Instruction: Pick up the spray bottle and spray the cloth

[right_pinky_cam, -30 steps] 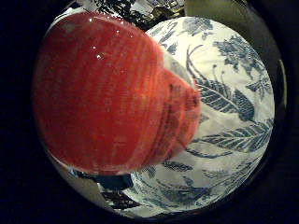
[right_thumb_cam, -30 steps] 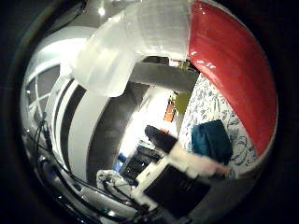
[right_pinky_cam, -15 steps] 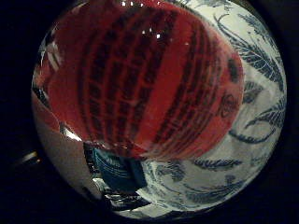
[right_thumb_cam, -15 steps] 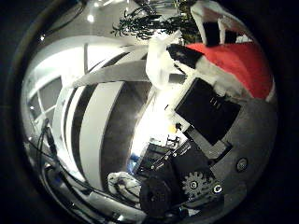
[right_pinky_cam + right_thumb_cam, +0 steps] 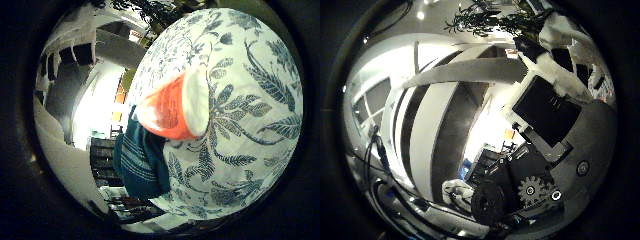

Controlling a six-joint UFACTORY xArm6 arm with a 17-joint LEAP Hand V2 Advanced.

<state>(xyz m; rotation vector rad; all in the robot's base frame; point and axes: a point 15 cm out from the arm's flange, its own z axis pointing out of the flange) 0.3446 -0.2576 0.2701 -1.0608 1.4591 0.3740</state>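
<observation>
- One red translucent plastic spray bottle (image 5: 172, 110) showed in the little finger side palm view, seen end-on with its pale, whitish rim turned toward the patterned cloth.
- The bottle rested on a white tablecloth printed with blue leaves and flowers (image 5: 250, 100); only one such cloth covered the table.
- One dark teal cloth with thin pale stripes (image 5: 142, 162) lay at the tablecloth's edge, just beside the bottle and partly overlapped by it in the view; whether the two touched could not be told.
- The bottle took up a modest part of that view and was not pressed against the palm.
- One robot hand (image 5: 550, 115), of black blocks and white parts, reached into the thumb side palm view, with one grey toothed gear (image 5: 530, 190) visible on its body.
- Its fingers (image 5: 565, 80) were bent in across the view, but the bottle did not appear between them there; how far they were closed, and whether they held anything, could not be told.
- Beyond the hand, broad white curved bands of the room (image 5: 430, 145) and one dark leafy plant (image 5: 485, 20) were visible far off.
</observation>
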